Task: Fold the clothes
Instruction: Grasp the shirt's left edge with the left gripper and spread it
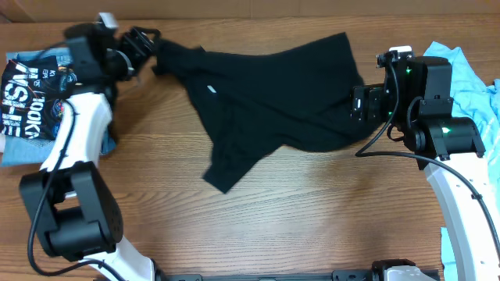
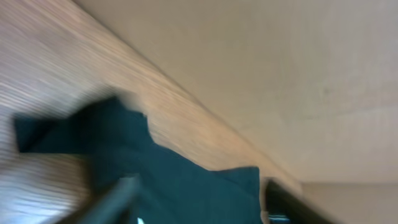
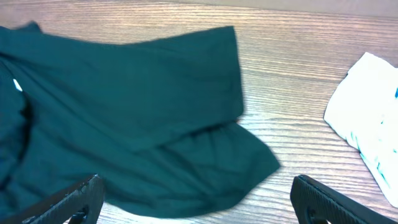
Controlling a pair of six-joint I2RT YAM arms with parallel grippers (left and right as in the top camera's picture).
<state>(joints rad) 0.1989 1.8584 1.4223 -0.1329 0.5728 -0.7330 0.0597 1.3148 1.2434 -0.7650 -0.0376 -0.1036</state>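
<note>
Black T-shirt (image 1: 273,94) lies crumpled across the middle of the wooden surface (image 1: 312,211), one far corner bunched at the left gripper (image 1: 144,43); those jaws are opening, already most of the way. Right gripper (image 3: 199,199) hovers at the shirt's right edge, jaws wide and empty, only the fingertips (image 3: 81,196) in frame. Printed black garment (image 1: 31,97) at far left is partly hidden under the left arm; light blue cloth (image 1: 469,78) is cut off at the right edge.

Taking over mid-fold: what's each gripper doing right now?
Left gripper: at the black T-shirt's far corner; opening, already most of the way.
Right gripper: open, holding nothing, over the shirt's edge.
</note>
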